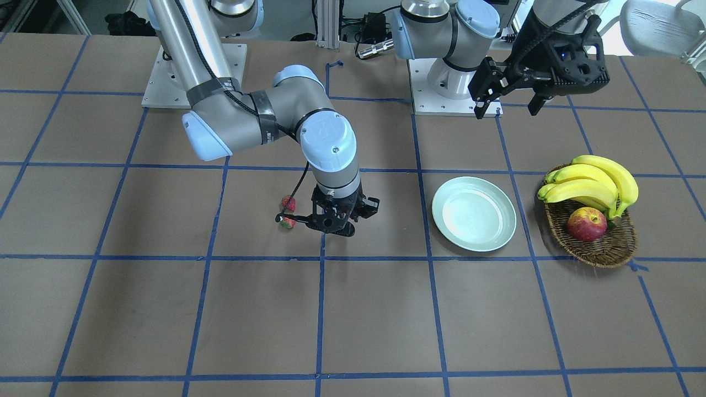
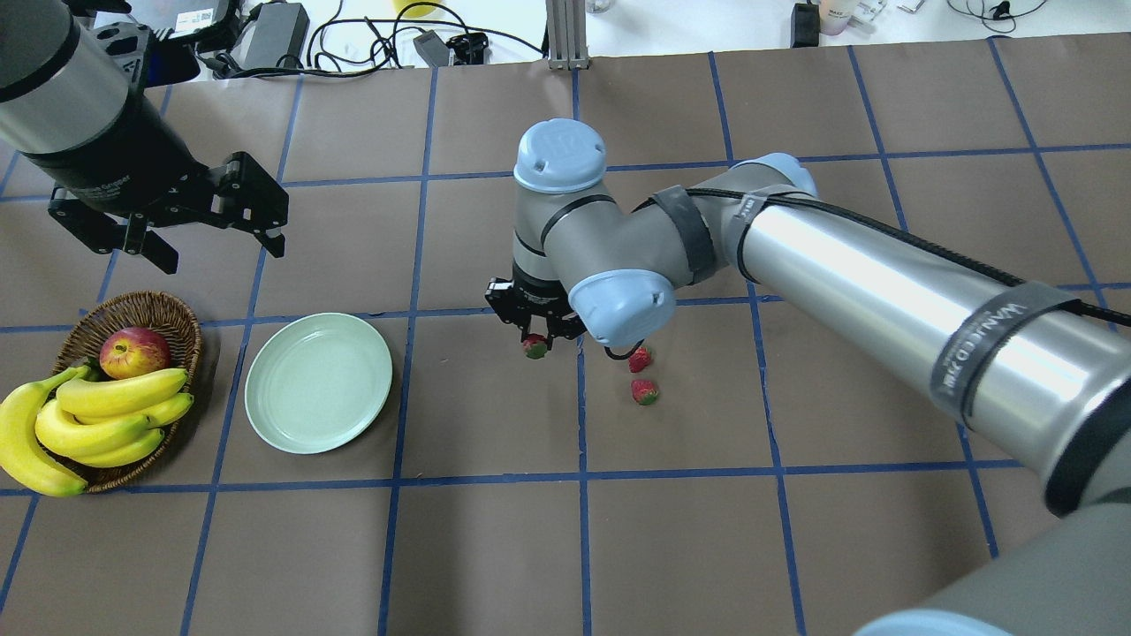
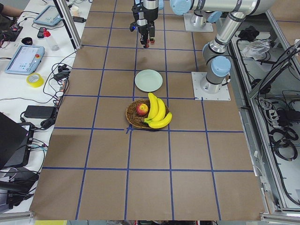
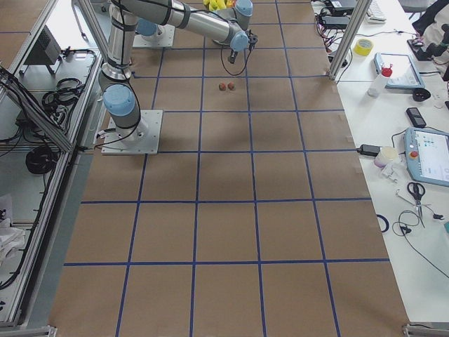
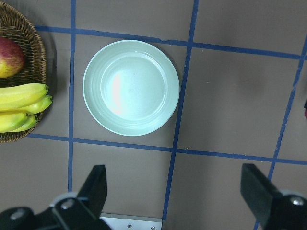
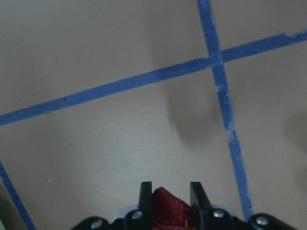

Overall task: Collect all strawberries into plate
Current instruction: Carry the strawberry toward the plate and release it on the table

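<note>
My right gripper (image 2: 535,341) is shut on one small red strawberry (image 6: 169,209) and holds it a little above the table; the wrist view shows it pinched between both fingers (image 6: 146,197). Two more strawberries (image 2: 640,359) (image 2: 644,391) lie on the brown table just to the right of that gripper; they also show in the front view (image 1: 288,203) (image 1: 287,223). The pale mint plate (image 2: 318,395) sits empty to the left of the gripper, and shows in the left wrist view (image 5: 131,87). My left gripper (image 2: 221,252) is open and empty, high above the table beyond the plate.
A brown wicker basket (image 2: 141,309) with a bunch of bananas (image 2: 97,420) and a red-yellow apple (image 2: 134,352) stands left of the plate. Blue tape lines grid the table. The arm bases (image 1: 441,82) stand at the robot's edge of the table.
</note>
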Controlling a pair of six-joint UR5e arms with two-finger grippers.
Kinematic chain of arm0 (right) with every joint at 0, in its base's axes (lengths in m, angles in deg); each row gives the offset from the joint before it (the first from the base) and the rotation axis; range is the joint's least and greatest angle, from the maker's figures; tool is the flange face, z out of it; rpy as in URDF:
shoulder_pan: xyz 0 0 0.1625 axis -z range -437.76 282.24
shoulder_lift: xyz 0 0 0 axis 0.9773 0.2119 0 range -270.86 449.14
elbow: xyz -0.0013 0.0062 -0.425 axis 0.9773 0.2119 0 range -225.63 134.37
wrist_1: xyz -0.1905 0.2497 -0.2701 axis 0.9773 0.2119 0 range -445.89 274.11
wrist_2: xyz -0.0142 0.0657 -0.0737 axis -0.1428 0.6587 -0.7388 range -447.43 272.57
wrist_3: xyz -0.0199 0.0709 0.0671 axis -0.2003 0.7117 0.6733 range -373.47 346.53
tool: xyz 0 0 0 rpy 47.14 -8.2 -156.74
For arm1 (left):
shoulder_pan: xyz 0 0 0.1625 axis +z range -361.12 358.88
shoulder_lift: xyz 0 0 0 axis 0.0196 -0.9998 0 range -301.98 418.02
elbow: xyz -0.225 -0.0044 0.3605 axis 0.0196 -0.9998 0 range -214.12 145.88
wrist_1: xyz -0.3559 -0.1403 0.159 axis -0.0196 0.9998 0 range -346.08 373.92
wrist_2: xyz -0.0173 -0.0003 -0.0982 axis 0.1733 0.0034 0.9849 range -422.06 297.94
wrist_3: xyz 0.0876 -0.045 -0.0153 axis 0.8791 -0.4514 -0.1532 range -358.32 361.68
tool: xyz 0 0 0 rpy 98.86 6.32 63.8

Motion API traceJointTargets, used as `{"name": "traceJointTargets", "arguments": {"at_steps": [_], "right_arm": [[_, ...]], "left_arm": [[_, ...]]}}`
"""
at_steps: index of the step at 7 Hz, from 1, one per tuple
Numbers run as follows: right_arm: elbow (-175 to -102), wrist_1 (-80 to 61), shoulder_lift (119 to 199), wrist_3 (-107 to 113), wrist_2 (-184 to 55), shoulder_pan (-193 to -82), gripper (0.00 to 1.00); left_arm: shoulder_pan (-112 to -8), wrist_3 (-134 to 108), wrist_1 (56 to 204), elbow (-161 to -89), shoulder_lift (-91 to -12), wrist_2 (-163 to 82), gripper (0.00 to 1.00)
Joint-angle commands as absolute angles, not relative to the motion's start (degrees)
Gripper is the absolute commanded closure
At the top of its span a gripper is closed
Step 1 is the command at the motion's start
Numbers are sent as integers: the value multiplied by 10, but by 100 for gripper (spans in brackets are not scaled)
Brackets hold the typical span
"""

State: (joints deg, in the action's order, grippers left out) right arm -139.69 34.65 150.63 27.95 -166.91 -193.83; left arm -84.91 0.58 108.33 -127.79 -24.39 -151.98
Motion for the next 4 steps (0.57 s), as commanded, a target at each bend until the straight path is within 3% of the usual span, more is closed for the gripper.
{"name": "traceJointTargets", "arguments": {"at_steps": [1,2,3,4], "right_arm": [[-1382,356,1460,299,-1660,-1959,100],[-1384,356,1458,299,-1660,-1962,100],[-1384,356,1458,299,-1661,-1962,84],[-1384,356,1461,299,-1671,-1962,16]], "left_arm": [[-849,6,1074,-1281,-245,-1521,0],[-850,5,1074,-1280,-244,-1522,0],[-850,5,1075,-1281,-243,-1521,0],[-849,6,1074,-1281,-247,-1520,0]]}}
